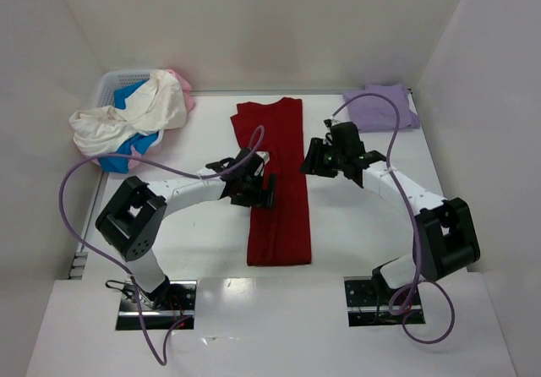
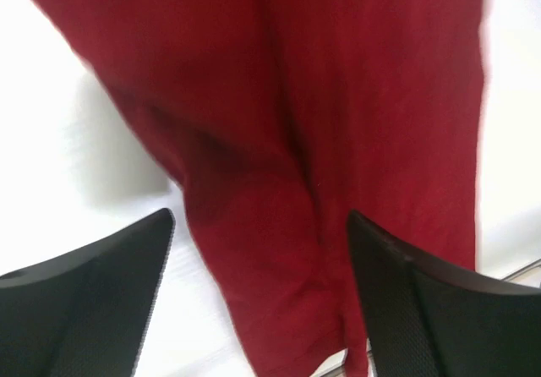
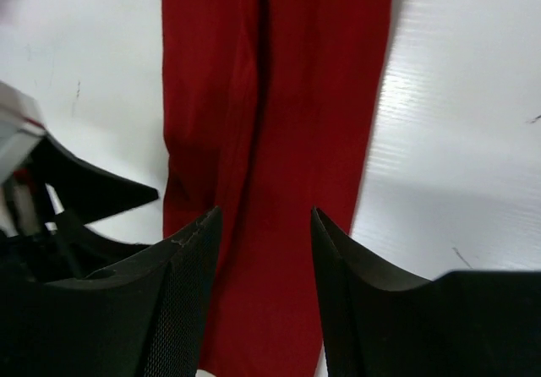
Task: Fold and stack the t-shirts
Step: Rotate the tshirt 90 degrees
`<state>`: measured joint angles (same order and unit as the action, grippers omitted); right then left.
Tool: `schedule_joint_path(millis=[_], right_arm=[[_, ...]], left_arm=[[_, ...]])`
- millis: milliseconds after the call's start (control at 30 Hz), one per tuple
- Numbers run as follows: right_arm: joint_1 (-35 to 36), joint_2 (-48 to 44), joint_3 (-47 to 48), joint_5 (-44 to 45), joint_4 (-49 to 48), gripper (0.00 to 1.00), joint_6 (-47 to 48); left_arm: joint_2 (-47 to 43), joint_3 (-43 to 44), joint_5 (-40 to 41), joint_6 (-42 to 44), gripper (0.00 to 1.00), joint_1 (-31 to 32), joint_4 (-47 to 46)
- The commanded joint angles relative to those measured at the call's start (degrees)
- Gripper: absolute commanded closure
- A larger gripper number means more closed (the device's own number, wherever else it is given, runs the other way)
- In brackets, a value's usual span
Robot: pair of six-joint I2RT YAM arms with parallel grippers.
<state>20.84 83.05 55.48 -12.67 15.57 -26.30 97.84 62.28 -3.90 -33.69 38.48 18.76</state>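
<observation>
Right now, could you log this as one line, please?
dark red t-shirt: folded lengthwise | left claw: open | right claw: open

Bright, even overhead light, soft shadows, washed-out whites, left wrist view blurred

Jaws spread wide on the left gripper (image 2: pixel 260 225) (narrower, yet apart, on the right gripper (image 3: pixel 265 216)).

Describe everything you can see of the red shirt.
The red shirt is dark red soft cloth, folded lengthwise into a long narrow strip with a crease down it. It lies flat on the white table, running near to far. The left gripper hangs over its left edge, the right gripper at its right edge, both open; contact cannot be told.
</observation>
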Motion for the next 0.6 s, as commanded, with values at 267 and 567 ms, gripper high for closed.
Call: schedule_joint_path(millis=[267,567], right_arm=[[5.5,4.0,-1.3,-1.1,-6.4,0.48,-3.0],[6.7,8.4,-0.8,0.1,-7.0,0.49,-3.0]], left_arm=[[-5.6,-9.4,-4.4,-6.1,0.38,2.0,1.3],[-7.1,-14.0,-4.4,-9.3,0.77,2.5,4.0]])
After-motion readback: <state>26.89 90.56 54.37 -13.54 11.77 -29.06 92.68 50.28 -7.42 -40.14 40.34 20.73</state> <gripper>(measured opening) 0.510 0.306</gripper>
